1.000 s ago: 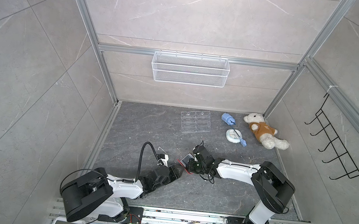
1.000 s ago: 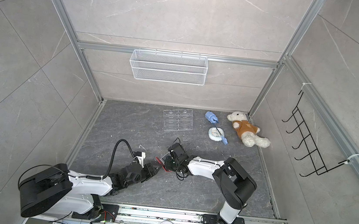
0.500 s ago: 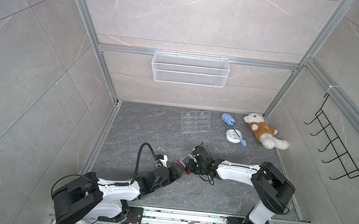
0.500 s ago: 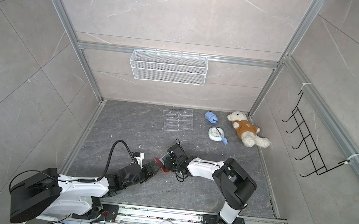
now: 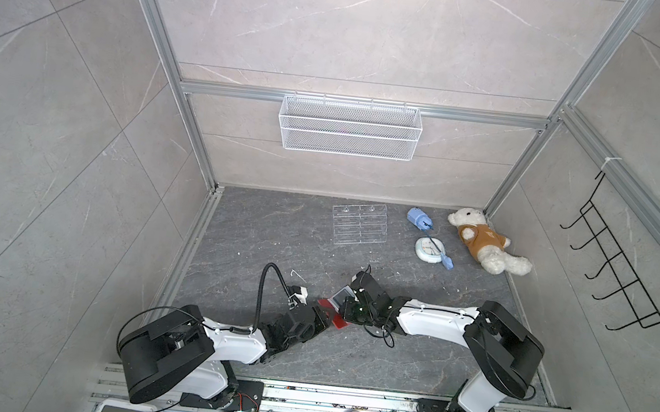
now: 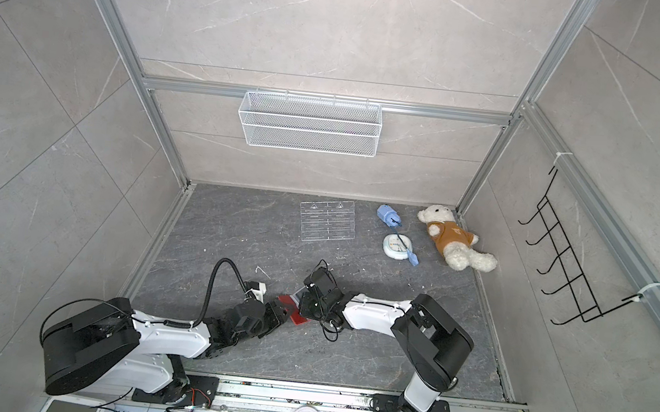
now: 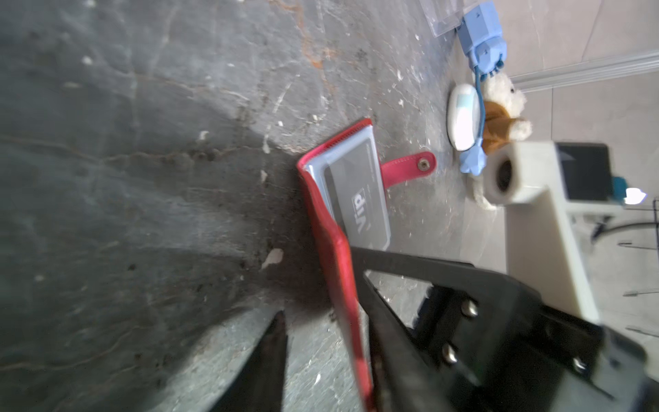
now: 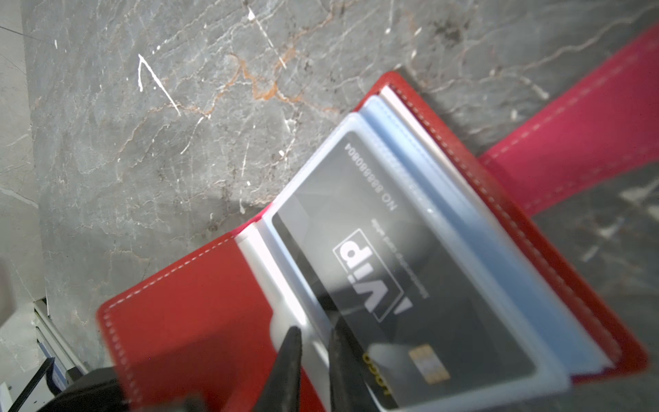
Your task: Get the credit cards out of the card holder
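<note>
Left gripper (image 7: pixel 317 285), jaws apart, straddles the red card holder's (image 8: pixel 199 321) raised cover; right gripper (image 8: pixel 314 331), slightly open, is at its clear sleeve (image 8: pixel 292 281) holding the Vip card (image 8: pixel 392 285). Holder lies front-centre on the floor (image 5: pixel 275 230); teddy bear (image 5: pixel 479 239) far behind

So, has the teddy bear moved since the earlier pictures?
No. The teddy bear lies in the same place as before, near the back right corner post, in both top views.

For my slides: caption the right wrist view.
Right gripper, slightly open, at clear sleeve, black Vip card inside, in red leather-look card holder.
</note>
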Controlling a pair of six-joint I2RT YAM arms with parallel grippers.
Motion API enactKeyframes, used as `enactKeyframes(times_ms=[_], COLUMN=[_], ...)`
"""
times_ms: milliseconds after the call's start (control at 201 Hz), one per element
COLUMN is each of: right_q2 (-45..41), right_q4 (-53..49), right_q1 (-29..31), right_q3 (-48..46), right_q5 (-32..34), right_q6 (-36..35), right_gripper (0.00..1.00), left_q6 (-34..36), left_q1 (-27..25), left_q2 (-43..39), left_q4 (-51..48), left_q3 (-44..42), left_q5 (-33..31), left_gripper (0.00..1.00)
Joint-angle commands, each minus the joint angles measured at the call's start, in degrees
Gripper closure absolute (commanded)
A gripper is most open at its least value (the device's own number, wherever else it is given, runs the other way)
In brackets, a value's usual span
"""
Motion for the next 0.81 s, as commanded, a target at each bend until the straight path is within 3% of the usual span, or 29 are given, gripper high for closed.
enactKeyframes(times_ms=[0, 95, 184, 423, 483, 622, 707, 801], right_q2=[-2.97, -5.44, -8.79, -15.09, -15.77, -18.78, -21.61, -23.39], right_q4=[-1.79, -2.99, -5.57, -18.19, -20.05, -21.96, -19.84, -18.0], right_q1=[0.58, 0.58, 0.58, -0.42, -1.02, -3.12, -3.94, -5.39], right_q3=[-1.09, -1.82, -2.29, 0.43, 0.48, -0.69, -2.74, -4.44], right_q5=[1.9, 2.72, 3.82, 6.44, 6.4, 4.71, 2.45, -1.26], right_q6=[0.74, 0.33, -0.51, -7.88, -9.59, -12.14, -12.61, -12.83], right_gripper=[0.81, 0.8, 0.72, 0.59, 0.56, 0.42, 0.24, 0.2], left_q6=[0.55, 1.19, 2.56, 11.04, 13.75, 19.41, 22.4, 26.37], left_q1=[0.29, 0.47, 0.57, 2.26, 3.89, 5.8, 6.38, 6.93], left_q2=[1.02, 0.56, -1.66, -9.69, -10.15, -9.11, -7.61, -5.36], left_q4=[0.85, -0.17, -3.78, -19.27, -21.51, -28.34, -30.67, -33.82], left_q3=[1.75, 1.2, 0.87, 2.88, 3.84, 7.21, 8.72, 11.29], left_q5=[0.75, 1.27, 2.04, 8.2, 12.36, 17.6, 19.05, 20.67], left_gripper=[0.79, 0.91, 1.0, 1.0, 1.0, 1.0, 1.0, 1.0])
